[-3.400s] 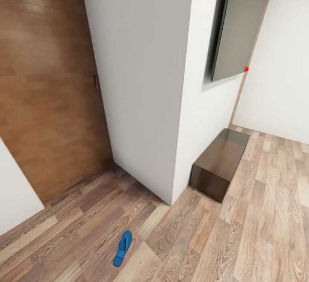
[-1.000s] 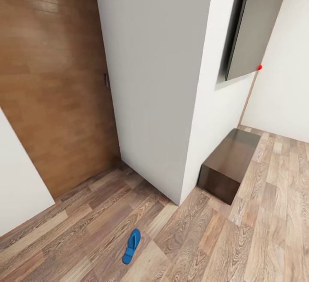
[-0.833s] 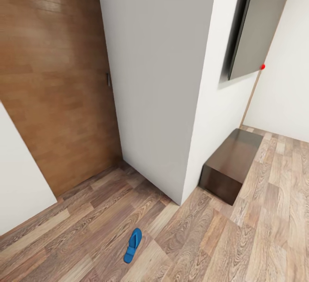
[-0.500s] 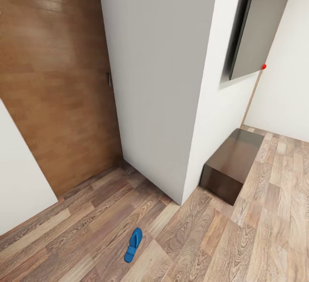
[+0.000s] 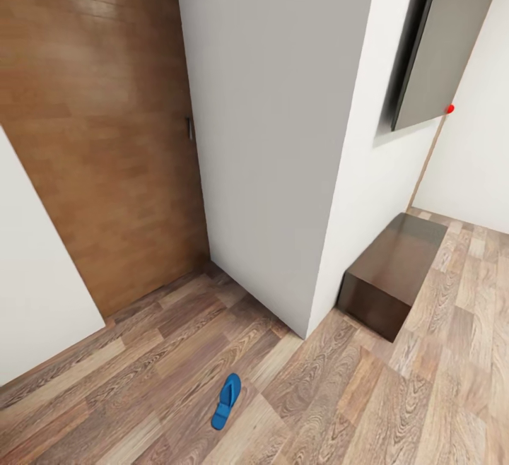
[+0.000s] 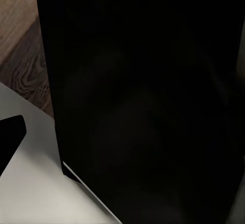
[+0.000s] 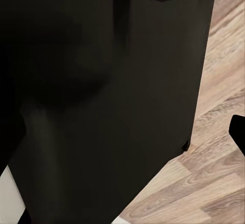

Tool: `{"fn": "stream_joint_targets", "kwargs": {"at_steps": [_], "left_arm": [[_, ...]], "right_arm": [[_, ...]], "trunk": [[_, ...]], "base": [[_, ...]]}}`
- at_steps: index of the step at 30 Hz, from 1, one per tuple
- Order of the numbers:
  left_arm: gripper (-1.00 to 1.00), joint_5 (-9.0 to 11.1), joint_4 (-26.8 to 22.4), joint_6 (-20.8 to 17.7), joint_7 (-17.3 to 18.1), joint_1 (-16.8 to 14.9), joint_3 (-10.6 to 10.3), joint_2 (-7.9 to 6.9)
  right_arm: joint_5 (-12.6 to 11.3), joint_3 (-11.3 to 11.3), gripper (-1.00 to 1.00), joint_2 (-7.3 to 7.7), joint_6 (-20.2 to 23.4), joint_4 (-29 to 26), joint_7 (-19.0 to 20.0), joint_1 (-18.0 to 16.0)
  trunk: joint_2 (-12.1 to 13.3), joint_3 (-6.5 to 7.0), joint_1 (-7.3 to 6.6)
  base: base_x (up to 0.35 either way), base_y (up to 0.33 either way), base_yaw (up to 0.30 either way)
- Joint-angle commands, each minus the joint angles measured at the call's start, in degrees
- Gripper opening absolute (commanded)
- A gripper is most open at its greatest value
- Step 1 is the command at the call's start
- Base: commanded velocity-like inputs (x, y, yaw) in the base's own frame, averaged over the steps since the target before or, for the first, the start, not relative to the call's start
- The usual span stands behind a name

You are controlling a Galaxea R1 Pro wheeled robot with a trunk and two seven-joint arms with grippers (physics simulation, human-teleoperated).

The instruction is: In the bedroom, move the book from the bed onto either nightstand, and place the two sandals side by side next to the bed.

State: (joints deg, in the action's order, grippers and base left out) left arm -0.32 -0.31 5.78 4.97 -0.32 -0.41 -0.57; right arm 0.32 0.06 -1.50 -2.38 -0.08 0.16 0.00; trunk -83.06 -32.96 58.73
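One bright blue sandal (image 5: 226,401) lies flat on the wood-plank floor, low in the head view, in front of a white wall corner (image 5: 283,133). The book, the bed and the nightstand are out of view. In the left wrist view a dark tip (image 6: 10,134) sits at the frame's edge against a pale white-grey surface. A similar dark tip (image 7: 238,132) sits at the frame's edge in the right wrist view, over the floor. Neither tip tells me how the jaws stand.
A brown wooden door (image 5: 92,133) stands left of the corner, with a white panel (image 5: 35,274) at the far left. A long low dark-wood cabinet (image 5: 396,274) sits against the wall at the right, under a dark wall-mounted screen (image 5: 445,41). Open floor surrounds the sandal.
The whole head view has drifted, so the wall, cabinet and sandal sit further right in the frame. The camera moved; the sandal lies where it was.
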Motion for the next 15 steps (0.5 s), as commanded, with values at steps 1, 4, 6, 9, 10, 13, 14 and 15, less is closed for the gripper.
{"fn": "stream_joint_targets", "kwargs": {"at_steps": [1, 4, 6, 9, 10, 13, 14, 15], "left_arm": [[1.00, 0.0, 0.1, 0.2, 0.2, 0.0, 0.0, -0.01], [1.00, 0.0, 0.1, 0.2, 0.2, 0.0, 0.0, 0.00], [1.00, 0.0, 0.1, 0.2, 0.2, 0.0, 0.0, 0.01], [1.00, 0.0, 0.1, 0.2, 0.1, 0.0, 0.0, 0.02], [1.00, 0.0, 0.0, 0.2, 0.1, 0.0, 0.0, 0.03], [1.00, 0.0, 0.0, 0.2, 0.1, 0.0, 0.0, 0.03], [1.00, 0.0, 0.0, 0.2, 0.1, 0.0, 0.0, 0.02], [1.00, 0.0, 0.0, 0.2, 0.1, 0.0, 0.0, 0.02]], "right_arm": [[0.0, 0.0, 1.00, 0.00, -0.2, 0.0, 0.0, 0.0], [0.0, 0.0, 1.00, 0.00, -0.2, 0.0, 0.0, 0.0], [0.0, 0.0, 1.00, 0.00, -0.2, 0.0, 0.0, 0.0], [0.0, -0.1, 1.00, 0.01, -0.2, 0.0, 0.0, 0.0], [0.0, -0.1, 1.00, 0.01, -0.2, 0.0, 0.0, 0.0], [0.0, -0.1, 1.00, 0.01, -0.2, 0.0, 0.0, 0.0], [0.0, -0.1, 1.00, 0.01, -0.2, 0.0, 0.0, 0.0], [0.0, -0.1, 1.00, 0.01, -0.2, 0.0, 0.0, 0.0]], "trunk": [[0.0, -0.05, 0.00], [0.0, -0.06, 0.00], [0.0, -0.07, 0.00], [0.0, -0.07, 0.00], [0.0, -0.07, 0.00], [0.0, -0.07, 0.00], [0.0, -0.07, 0.00], [0.0, -0.08, 0.00]], "base": [[0.000, 0.003, 0.027], [0.000, 0.029, 0.021], [0.000, 0.090, 0.013], [0.000, 0.106, 0.007], [0.000, 0.071, 0.005], [0.000, 0.046, 0.003], [0.000, 0.029, 0.002], [0.000, 0.023, 0.002]]}}
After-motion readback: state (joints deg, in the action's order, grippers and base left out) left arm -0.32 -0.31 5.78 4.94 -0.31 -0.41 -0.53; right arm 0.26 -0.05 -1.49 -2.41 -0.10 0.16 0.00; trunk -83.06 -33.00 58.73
